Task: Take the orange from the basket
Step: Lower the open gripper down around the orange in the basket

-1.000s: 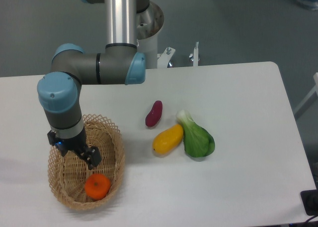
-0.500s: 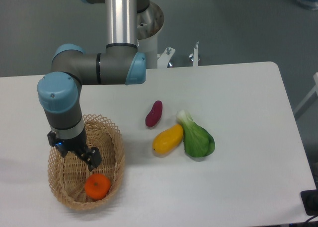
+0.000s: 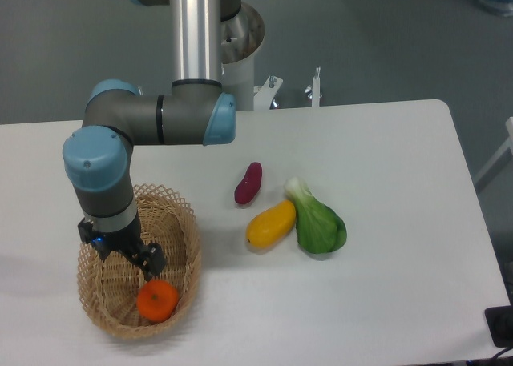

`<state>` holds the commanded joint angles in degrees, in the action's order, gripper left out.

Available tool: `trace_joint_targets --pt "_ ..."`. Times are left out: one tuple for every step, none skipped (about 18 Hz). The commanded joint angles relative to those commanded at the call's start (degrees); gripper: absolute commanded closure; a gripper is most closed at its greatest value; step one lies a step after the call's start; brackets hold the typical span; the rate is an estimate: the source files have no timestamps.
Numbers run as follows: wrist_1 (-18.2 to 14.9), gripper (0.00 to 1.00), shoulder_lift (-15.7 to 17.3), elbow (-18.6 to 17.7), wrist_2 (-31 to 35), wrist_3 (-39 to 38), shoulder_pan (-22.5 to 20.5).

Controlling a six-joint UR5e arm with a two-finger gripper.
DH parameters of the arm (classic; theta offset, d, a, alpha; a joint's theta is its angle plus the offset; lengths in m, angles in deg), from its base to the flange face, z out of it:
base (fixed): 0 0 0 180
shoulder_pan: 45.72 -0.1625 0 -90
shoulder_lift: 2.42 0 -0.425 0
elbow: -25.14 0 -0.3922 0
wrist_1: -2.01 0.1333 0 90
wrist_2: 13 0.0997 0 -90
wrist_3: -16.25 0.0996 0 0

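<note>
The orange (image 3: 157, 300) is small, round and glossy. It lies in the near right part of the tan wicker basket (image 3: 183, 230) at the table's front left. My gripper (image 3: 141, 263) hangs over the basket, just above and behind the orange, pointing down. One dark finger (image 3: 152, 259) shows close to the orange's top. The gripper shows below the arm's wrist, and the jaws stand open.
On the table right of the basket lie a purple sweet potato (image 3: 248, 183), an elongated yellow-orange squash (image 3: 271, 225) and a green bok choy (image 3: 317, 222). The arm's elbow (image 3: 160, 118) and upright column (image 3: 196, 30) stand behind the basket.
The gripper has hardly moved. The orange and the other items have not moved.
</note>
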<state>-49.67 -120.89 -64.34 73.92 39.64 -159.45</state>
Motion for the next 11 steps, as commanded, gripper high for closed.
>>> trace_joint_targets --pt "0.0 0.0 -0.4 0.2 0.1 0.0 -0.1" --pt "-0.1 0.0 -0.5 0.7 0.1 -0.1 -0.4" --pt "-0.1 0.0 -0.5 1.2 0.1 -0.4 -1.3" --pt "-0.1 0.0 -1.1 1.3 0.2 -1.8 -1.7" --pt "0.2 0.0 -1.8 1.3 0.7 -2.8 -1.8" --pt "1.1 0.0 -2.8 1.8 2.6 -2.8 -1.9" --pt "1.6 0.0 -2.9 2.1 3.0 -2.8 -2.5" --pt "1.7 0.0 -3.1 2.5 3.0 -3.1 -2.9" --pt "1.7 0.0 -3.8 2.6 3.2 -3.2 -2.9" --pt "1.8 0.0 -3.9 2.5 3.3 -3.1 -2.9" --pt "1.9 0.0 -4.0 2.6 3.3 -3.1 -2.9"
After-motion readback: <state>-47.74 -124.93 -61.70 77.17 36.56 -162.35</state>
